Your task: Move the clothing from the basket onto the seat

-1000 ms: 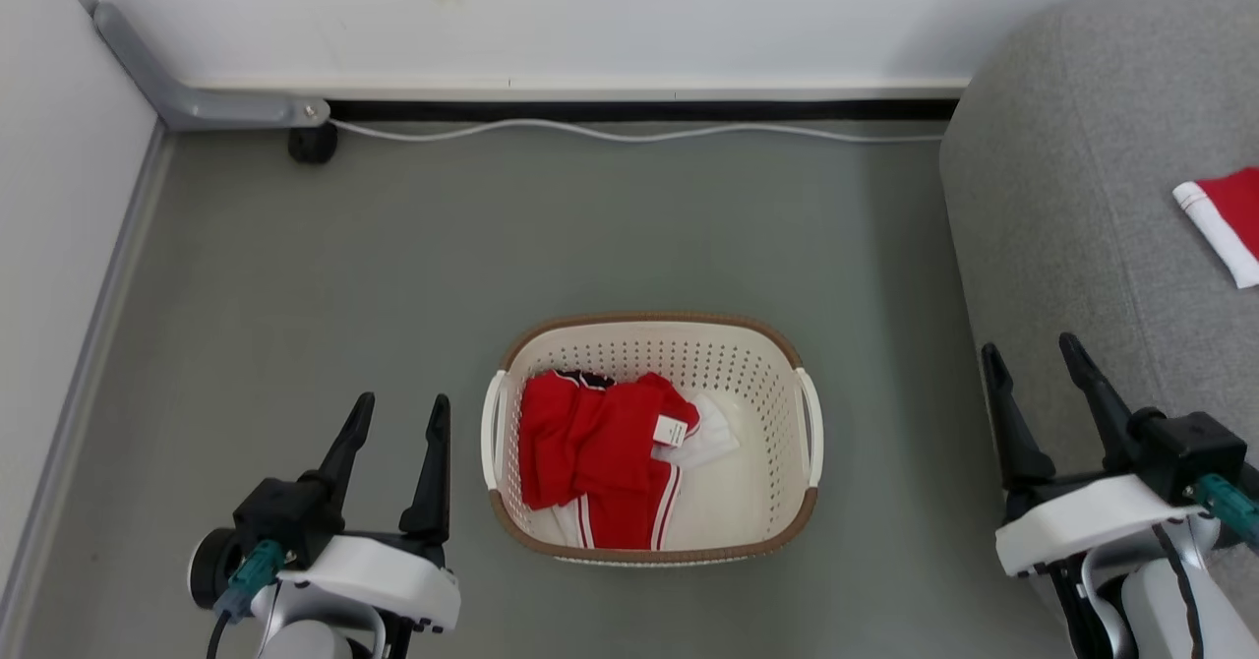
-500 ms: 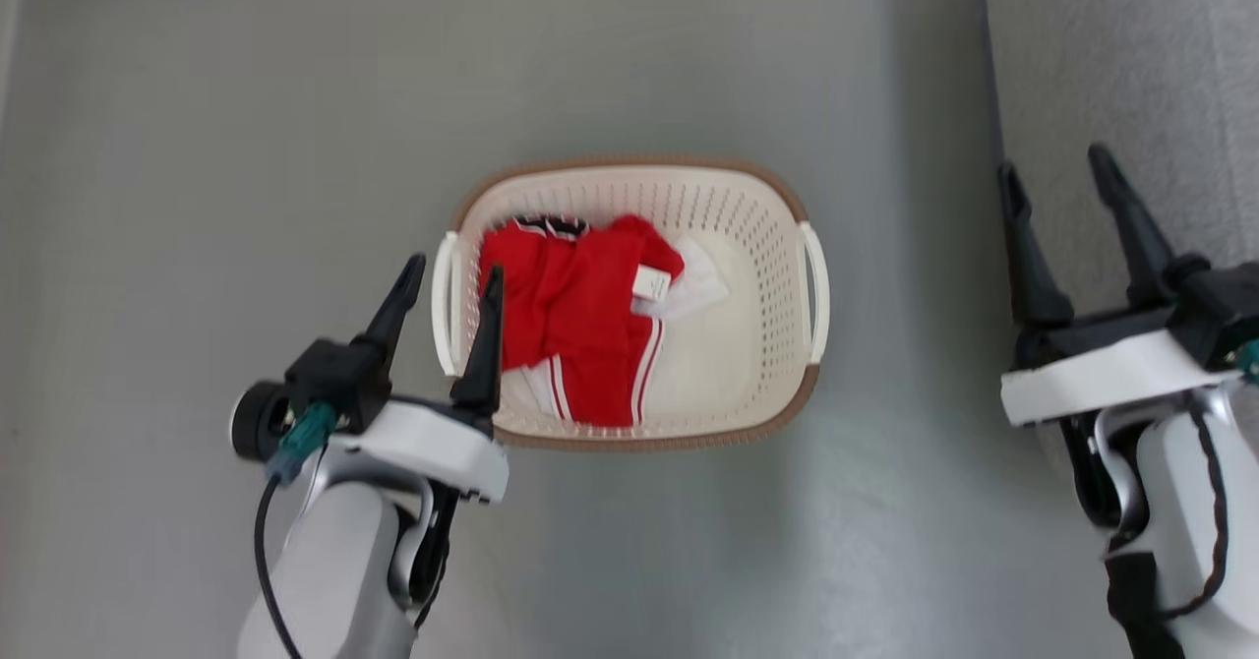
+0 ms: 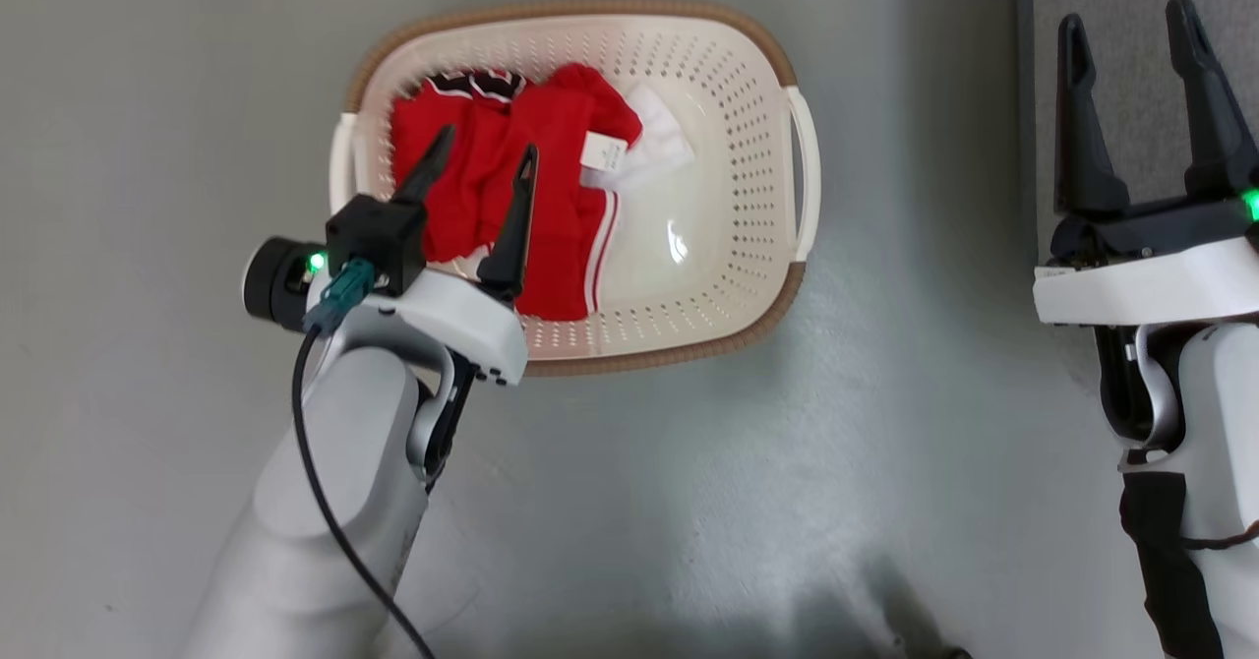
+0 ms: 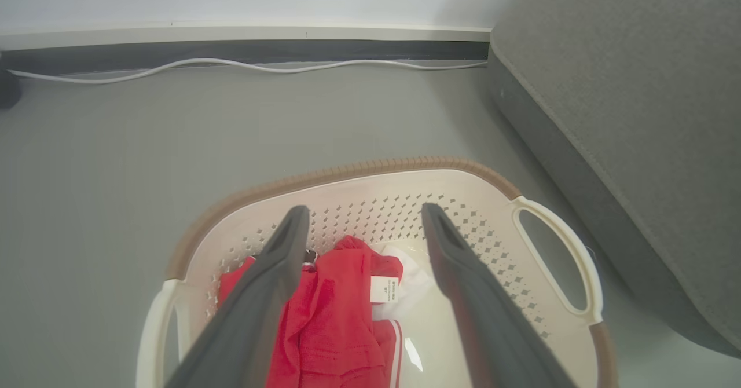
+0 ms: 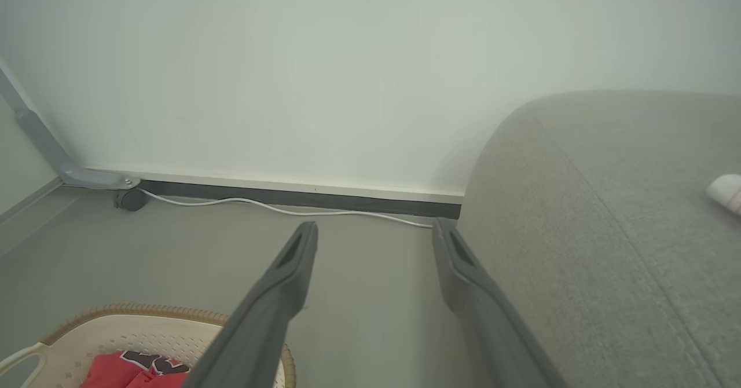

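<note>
The cream basket with a brown rim stands on the grey floor. Red clothing with white trim lies bunched in its left half, with a white piece beside it. My left gripper hangs open above the red clothing, and nothing is between its fingers. In the left wrist view the left gripper frames the clothing inside the basket. My right gripper is open and empty at the edge of the grey seat. A small white bit of fabric lies on the seat.
A white cable runs along the dark skirting at the foot of the wall. A grey bracket with a black foot sits in the far left corner. Open floor surrounds the basket, and the seat rises close to its right side.
The head camera has tilted down, so the whole picture has shifted. My left gripper has moved forward from beside the basket to above the red clothing. Both grippers stay open.
</note>
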